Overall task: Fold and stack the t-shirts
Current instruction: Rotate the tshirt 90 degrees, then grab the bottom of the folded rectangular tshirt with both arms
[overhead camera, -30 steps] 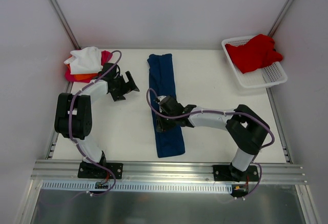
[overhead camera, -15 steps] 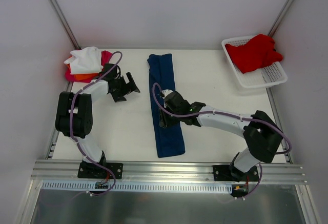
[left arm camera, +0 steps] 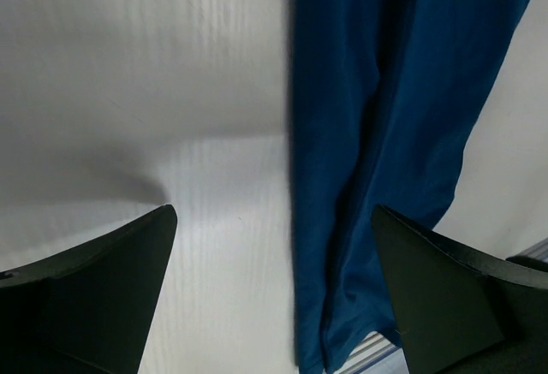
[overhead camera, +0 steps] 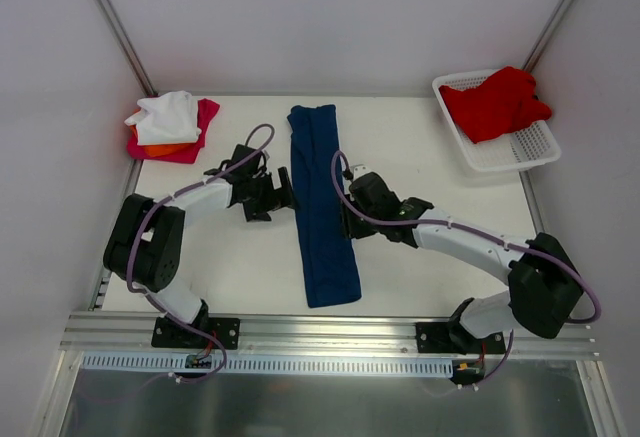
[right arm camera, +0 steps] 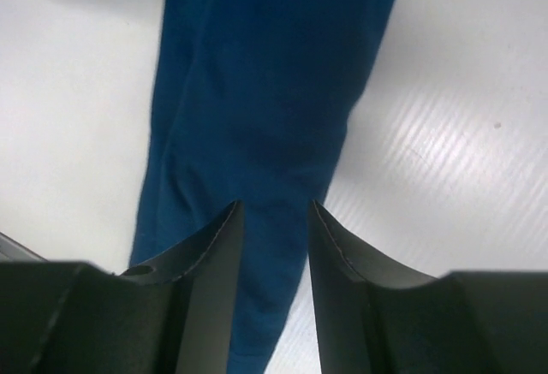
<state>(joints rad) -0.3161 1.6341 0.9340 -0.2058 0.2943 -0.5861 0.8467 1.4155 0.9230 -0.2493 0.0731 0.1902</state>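
Note:
The navy blue t-shirt [overhead camera: 322, 207] lies folded into a long narrow strip running front to back in the middle of the table. My left gripper [overhead camera: 286, 189] is open at the strip's left edge; in the left wrist view [left arm camera: 274, 288] the navy cloth [left arm camera: 385, 134] lies between and beyond its wide-spread fingers. My right gripper [overhead camera: 349, 219] is open at the strip's right edge, and in the right wrist view [right arm camera: 274, 207] its fingers stand just over the navy cloth [right arm camera: 265, 92], holding nothing. White, orange and magenta t-shirts [overhead camera: 168, 122] are piled at the back left. A red t-shirt [overhead camera: 495, 102] lies in the basket.
The white lattice basket [overhead camera: 520, 152] stands at the back right corner. The metal rail [overhead camera: 330, 332] runs along the table's near edge. White walls close in the back and sides.
My left gripper has moved right from beside the pile to the navy strip's left edge. My right gripper has shifted right, off the strip's middle to its right edge.

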